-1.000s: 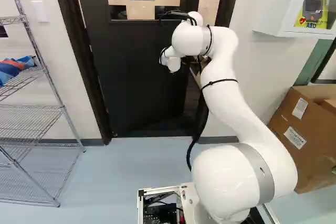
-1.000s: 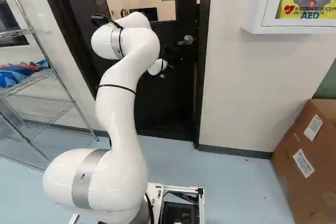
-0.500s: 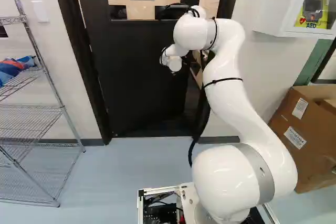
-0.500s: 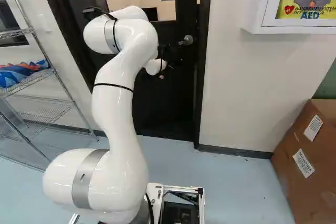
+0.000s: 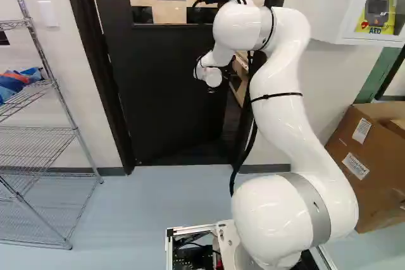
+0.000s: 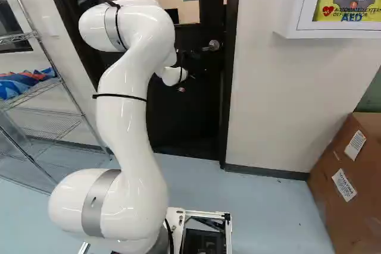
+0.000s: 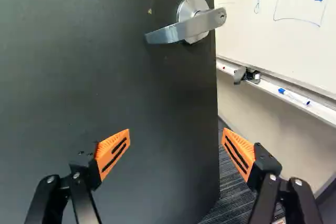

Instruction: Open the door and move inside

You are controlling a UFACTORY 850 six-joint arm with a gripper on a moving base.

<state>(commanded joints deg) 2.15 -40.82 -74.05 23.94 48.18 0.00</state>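
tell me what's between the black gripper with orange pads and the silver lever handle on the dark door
Only a bare stretch of the door: the wrist view shows nothing else between the gripper and the handle.

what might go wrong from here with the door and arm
The open hand isn't holding the lever handle, so the ajar door might drift shut. In the wrist view the door's edge shows between the fingers, so it might snag one. If the base drives in, the arm could bump the door frame.
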